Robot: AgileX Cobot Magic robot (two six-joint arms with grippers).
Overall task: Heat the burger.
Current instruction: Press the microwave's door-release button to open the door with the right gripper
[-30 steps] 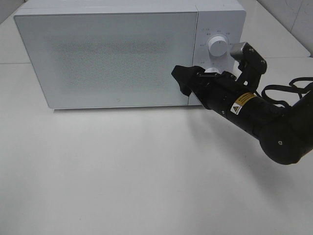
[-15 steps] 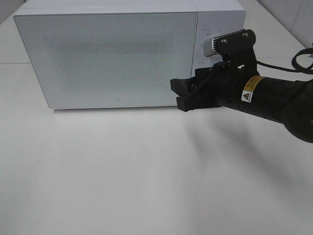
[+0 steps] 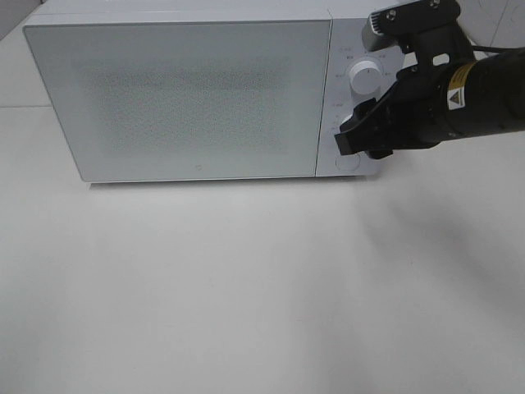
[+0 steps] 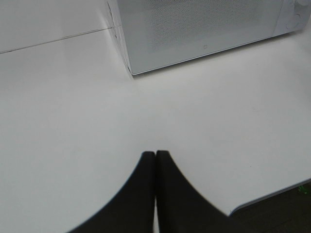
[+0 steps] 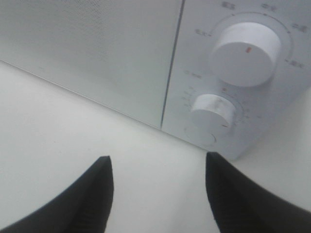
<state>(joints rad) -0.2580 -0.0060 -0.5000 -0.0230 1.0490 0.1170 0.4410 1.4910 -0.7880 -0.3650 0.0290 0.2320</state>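
Observation:
The burger is out of view. The white microwave point(image 3: 189, 90) stands at the back of the table with its door shut, and nothing shows through the speckled window. My right gripper point(image 3: 349, 144) hangs open just in front of the lower part of the microwave's control panel, holding nothing. In the right wrist view the right gripper point(image 5: 158, 162) points at the small lower knob point(image 5: 212, 110), with the big upper knob point(image 5: 245, 52) beyond it. My left gripper point(image 4: 155, 154) is shut and empty, high over the bare table, away from the microwave point(image 4: 194, 29).
The upper knob point(image 3: 365, 75) shows beside the right arm. A round button point(image 5: 201, 138) sits under the lower knob. The white table point(image 3: 246, 287) stretches in front of the microwave. Its near edge point(image 4: 272, 194) shows in the left wrist view.
My right arm has swung right and up, from the door's lower right corner to the control panel, and its jaws have narrowed somewhat.

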